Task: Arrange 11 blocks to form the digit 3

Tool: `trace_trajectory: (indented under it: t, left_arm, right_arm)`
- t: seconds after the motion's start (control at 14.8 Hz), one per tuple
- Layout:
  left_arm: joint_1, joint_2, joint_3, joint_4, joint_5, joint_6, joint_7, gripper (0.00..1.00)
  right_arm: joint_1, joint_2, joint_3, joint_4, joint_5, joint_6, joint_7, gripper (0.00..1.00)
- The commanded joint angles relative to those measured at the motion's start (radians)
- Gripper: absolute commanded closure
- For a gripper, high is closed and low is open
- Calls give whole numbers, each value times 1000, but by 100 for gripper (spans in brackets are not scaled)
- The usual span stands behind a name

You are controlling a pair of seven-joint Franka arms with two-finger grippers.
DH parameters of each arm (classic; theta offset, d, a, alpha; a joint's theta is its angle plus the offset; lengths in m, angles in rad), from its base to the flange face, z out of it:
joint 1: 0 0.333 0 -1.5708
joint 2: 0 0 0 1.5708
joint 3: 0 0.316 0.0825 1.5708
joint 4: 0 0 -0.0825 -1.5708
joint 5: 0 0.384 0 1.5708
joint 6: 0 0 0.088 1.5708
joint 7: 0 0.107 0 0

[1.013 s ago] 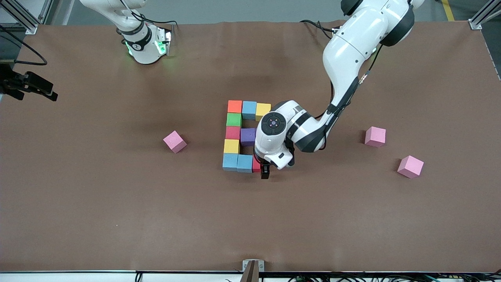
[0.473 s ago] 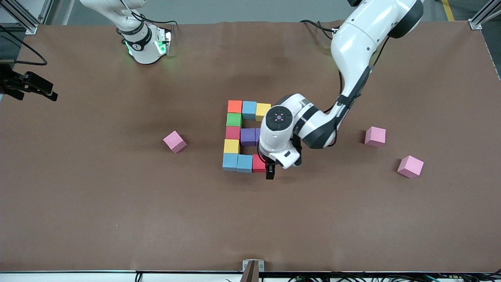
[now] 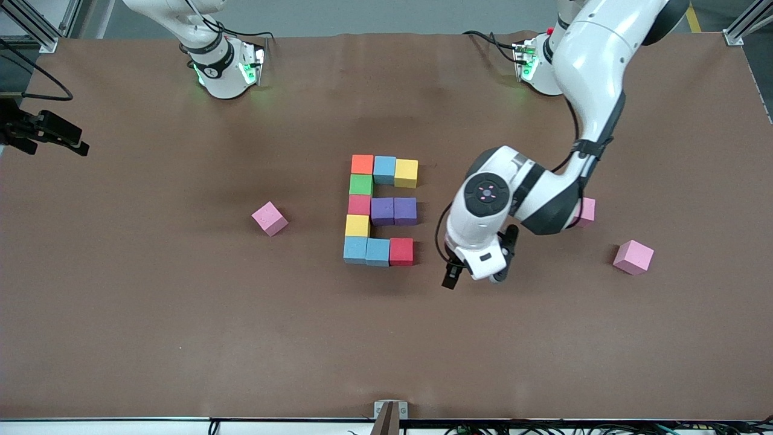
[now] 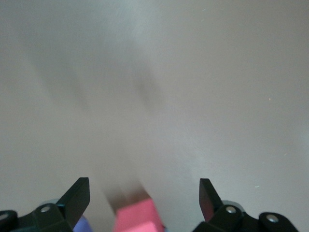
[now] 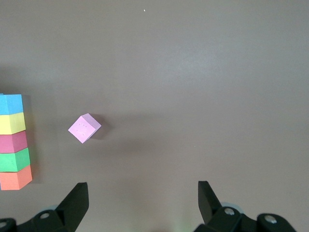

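Front view: eleven blocks (image 3: 379, 209), three pink cubes (image 3: 270, 218)

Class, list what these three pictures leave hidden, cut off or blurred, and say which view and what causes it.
- Front view: one pink cube is partly covered by the left arm's wrist.
- Front view: the right arm is partly out of frame; its base and pincer show.
- Left wrist view: the red cube is smeared and cut by the frame edge.
- Right wrist view: the block column is cut by the frame edge.

You have three pink cubes on the brown table (image 3: 181, 338): one (image 3: 269, 218) toward the right arm's end, two (image 3: 633, 257) (image 3: 587, 211) toward the left arm's end, all well apart from any edge.
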Motion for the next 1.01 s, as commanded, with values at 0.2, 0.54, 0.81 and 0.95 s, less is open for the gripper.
trace_trajectory:
  t: [0.2,0.54,0.81,0.95]
  left_arm:
    - [181,-132,-73,-185,-21,-2,507,0]
    - [342,-195,-132,-275,-21,4,989,0]
    - [447,-235,-152,-300,-21,-2,1166,0]
    - [496,-265,-158,-297,-21,-24,1232,0]
  right_arm:
    - [8,-22,-3,-26,-17,23,9,0]
    - [6,-25,-6,-10,-17,-17,0,0]
    - [12,-25,-2,34,-40,-83,0,0]
    - [14,-25,1,46,-40,-100,3,0]
